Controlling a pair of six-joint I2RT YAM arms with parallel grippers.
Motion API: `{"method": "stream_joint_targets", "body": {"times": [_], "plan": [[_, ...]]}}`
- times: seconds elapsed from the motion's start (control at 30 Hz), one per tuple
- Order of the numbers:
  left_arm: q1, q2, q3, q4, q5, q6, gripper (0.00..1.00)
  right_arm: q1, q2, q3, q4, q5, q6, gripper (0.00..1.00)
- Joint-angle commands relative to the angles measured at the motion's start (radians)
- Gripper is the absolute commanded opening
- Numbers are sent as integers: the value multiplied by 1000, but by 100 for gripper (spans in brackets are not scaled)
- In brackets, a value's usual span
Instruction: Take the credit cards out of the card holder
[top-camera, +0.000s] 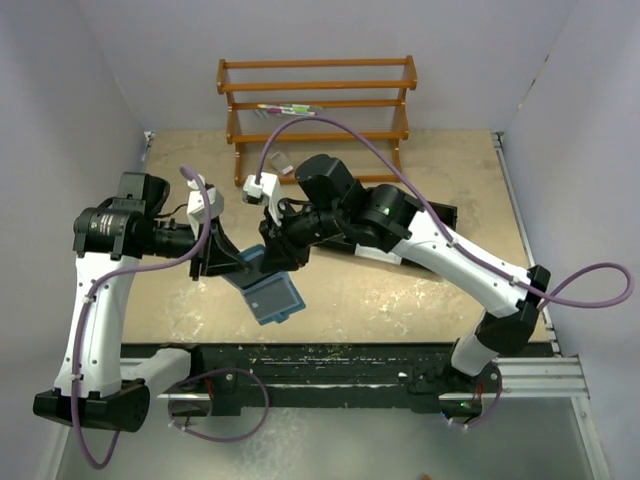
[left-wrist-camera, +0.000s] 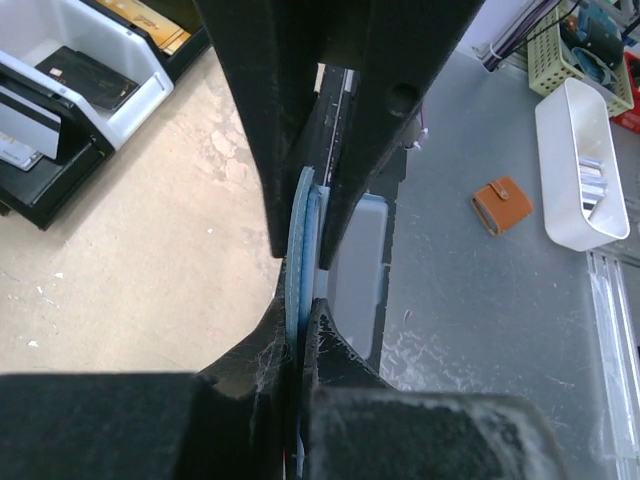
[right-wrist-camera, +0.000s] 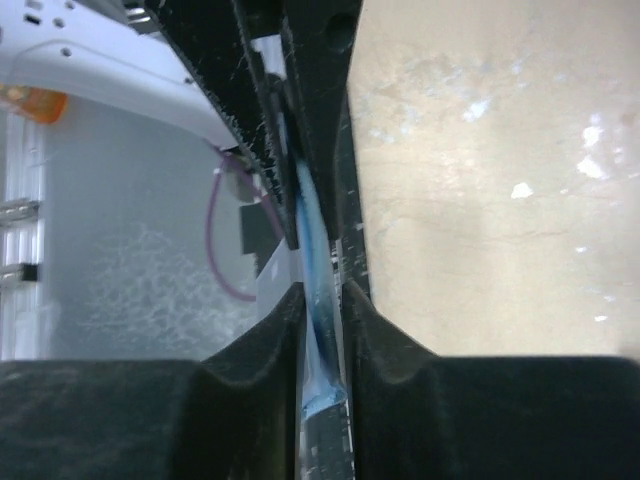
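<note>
The teal-blue card holder (top-camera: 275, 298) hangs in the air over the middle of the table, held at its upper end by my left gripper. My left gripper (top-camera: 238, 266) comes from the left and is shut on it. In the left wrist view its jaws (left-wrist-camera: 300, 312) pinch the holder's blue edge (left-wrist-camera: 303, 215). My right gripper (top-camera: 273, 250) comes from the right and is slightly open around it. The blue edge (right-wrist-camera: 312, 230) runs between its fingers, with a thin dark grey edge (right-wrist-camera: 328, 440) deeper in, perhaps a credit card. No card shows plainly.
A wooden rack (top-camera: 318, 100) stands at the back. A black tray (top-camera: 445, 215) lies under the right arm; it also shows in the left wrist view (left-wrist-camera: 60, 95). Off the table lie an orange-brown wallet (left-wrist-camera: 503, 205) and a white bin (left-wrist-camera: 585, 165).
</note>
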Motion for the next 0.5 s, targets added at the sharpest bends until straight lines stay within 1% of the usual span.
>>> {"method": "stream_joint_targets", "body": {"times": [0.0,0.07,0.1,0.13,0.17,0.2,0.27,0.3,0.37,0.47], "plan": [[-1,0,25,152,59,-170,0,-55,-109,-111,242,79,102,31],[-1,-22,25,275,64,-323,0,-90,-210,-273,441,80,210,41],[-1,-40,20,361,62,-412,0,-99,-262,-385,593,89,260,48],[-1,-60,13,456,42,-520,0,-100,-318,-464,659,115,320,55],[-1,-89,-1,563,4,-633,0,-101,-366,-550,813,136,377,60],[-1,-128,-15,697,-24,-761,0,-100,-415,-627,921,176,455,65],[-1,-165,-21,799,-61,-863,0,-100,-487,-744,1076,227,553,67],[-1,-178,-22,842,-61,-911,0,-100,-505,-788,1135,244,578,68],[-1,-184,-23,884,-54,-985,0,-100,-511,-840,1266,268,629,72],[-1,-181,-22,905,-30,-1054,0,-100,-478,-828,1306,221,664,75]]}}
